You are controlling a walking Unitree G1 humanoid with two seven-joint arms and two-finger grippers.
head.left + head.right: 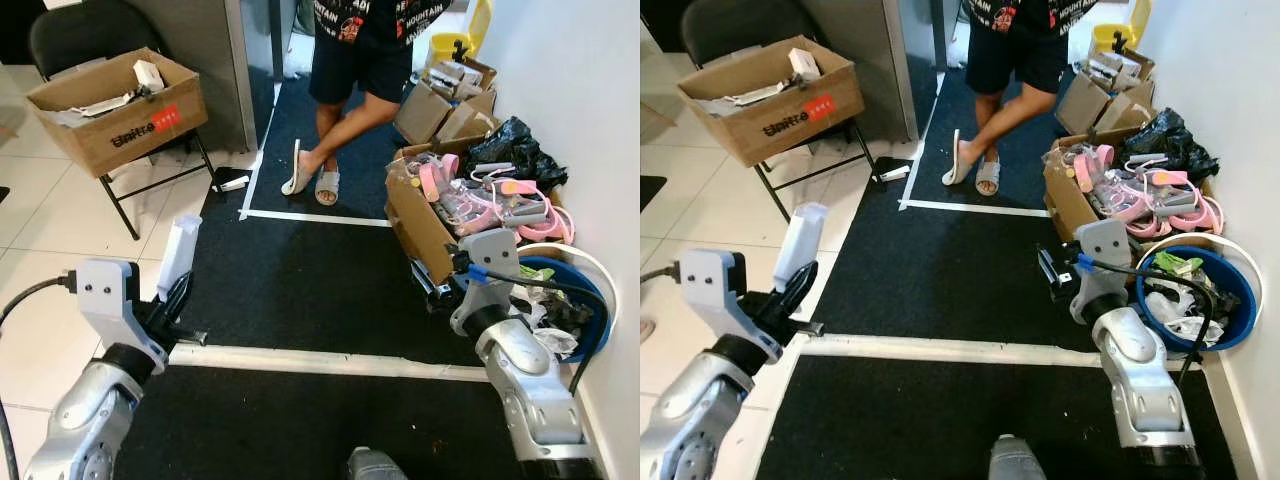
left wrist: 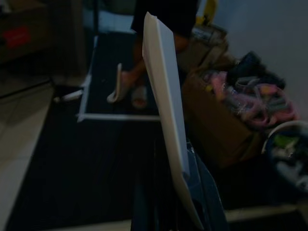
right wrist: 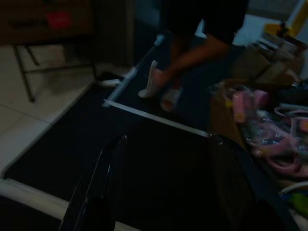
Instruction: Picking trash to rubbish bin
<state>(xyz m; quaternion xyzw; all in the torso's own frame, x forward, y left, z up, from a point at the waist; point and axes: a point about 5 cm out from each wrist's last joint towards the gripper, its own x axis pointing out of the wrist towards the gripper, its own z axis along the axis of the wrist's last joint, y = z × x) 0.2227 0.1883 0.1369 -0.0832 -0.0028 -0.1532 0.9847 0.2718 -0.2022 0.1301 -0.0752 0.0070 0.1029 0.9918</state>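
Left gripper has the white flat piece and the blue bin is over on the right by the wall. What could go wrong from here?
1. The left gripper pinches the white flat piece only at its lower end, so it may tip or slip during the carry.
2. The blue bin already holds trash and sits by the right arm, so the left arm must reach across.
3. A person stands on the dark mat ahead; a wide swing could come close.

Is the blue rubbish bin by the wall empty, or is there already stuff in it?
Not empty. The blue rubbish bin already holds crumpled white and green trash, about half full; how deep the pile goes cannot be told.
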